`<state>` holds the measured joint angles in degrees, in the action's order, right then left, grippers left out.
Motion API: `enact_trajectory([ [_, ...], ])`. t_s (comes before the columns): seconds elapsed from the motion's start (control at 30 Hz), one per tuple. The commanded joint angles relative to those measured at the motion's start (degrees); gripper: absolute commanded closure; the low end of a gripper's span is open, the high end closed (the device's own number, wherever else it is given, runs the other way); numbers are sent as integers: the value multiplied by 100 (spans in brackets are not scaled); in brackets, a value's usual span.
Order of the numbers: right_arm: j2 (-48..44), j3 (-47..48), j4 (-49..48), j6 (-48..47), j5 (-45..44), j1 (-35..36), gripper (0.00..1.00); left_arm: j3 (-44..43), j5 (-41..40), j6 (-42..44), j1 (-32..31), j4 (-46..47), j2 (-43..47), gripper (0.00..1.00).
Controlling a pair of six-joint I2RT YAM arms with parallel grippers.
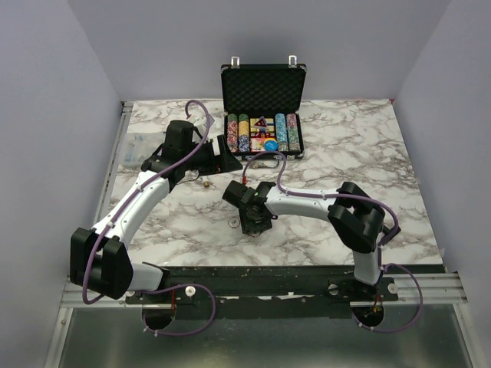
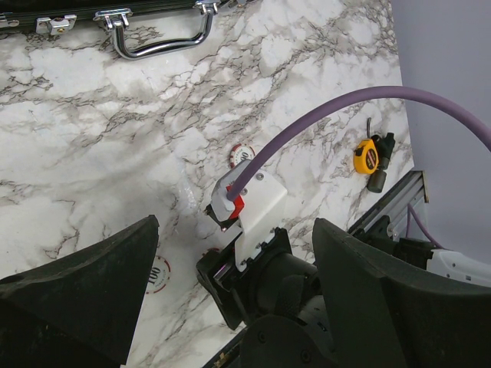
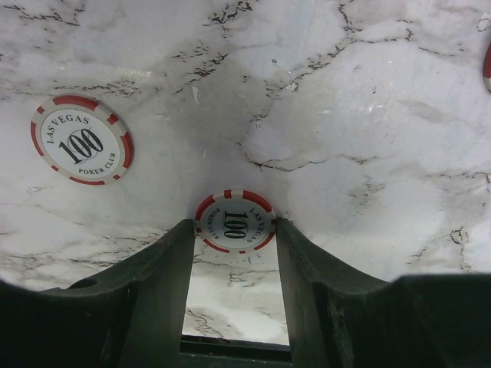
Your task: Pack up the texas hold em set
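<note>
The black briefcase [image 1: 263, 84] stands open at the back, its foam lid upright, with multicoloured chip rows [image 1: 265, 132] and a blue disc [image 1: 270, 143] in its base. My right gripper [image 3: 234, 230] points down at the table, its fingertips touching both sides of a red-and-white 100 chip [image 3: 234, 222]; in the top view it [image 1: 255, 222] is near the table's middle. A second 100 chip [image 3: 82, 140] lies to its left. My left gripper [image 1: 228, 161] is open and empty, in front of the case's left corner. The red card box is not clearly visible.
The left wrist view shows the case's chrome handle [image 2: 161, 42], two loose chips [image 2: 242, 156] [image 2: 159, 274], the right arm's wrist [image 2: 253, 230] and a yellow-and-black tape measure [image 2: 368, 157] by the table's rail. Another chip [image 3: 487, 70] shows at the right edge of the right wrist view.
</note>
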<state>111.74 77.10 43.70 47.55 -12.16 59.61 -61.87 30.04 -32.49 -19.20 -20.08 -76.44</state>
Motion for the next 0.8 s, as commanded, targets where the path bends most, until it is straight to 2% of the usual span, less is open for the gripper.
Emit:
enact_trajectory([
  [0.0, 175, 42, 95, -2, -242, -38, 51, -29, 13, -9, -5, 56, 77, 19],
  [0.77, -273, 42, 230, 7, -516, -315, 55, -18, 21, -20, -31, 59, 74, 19],
])
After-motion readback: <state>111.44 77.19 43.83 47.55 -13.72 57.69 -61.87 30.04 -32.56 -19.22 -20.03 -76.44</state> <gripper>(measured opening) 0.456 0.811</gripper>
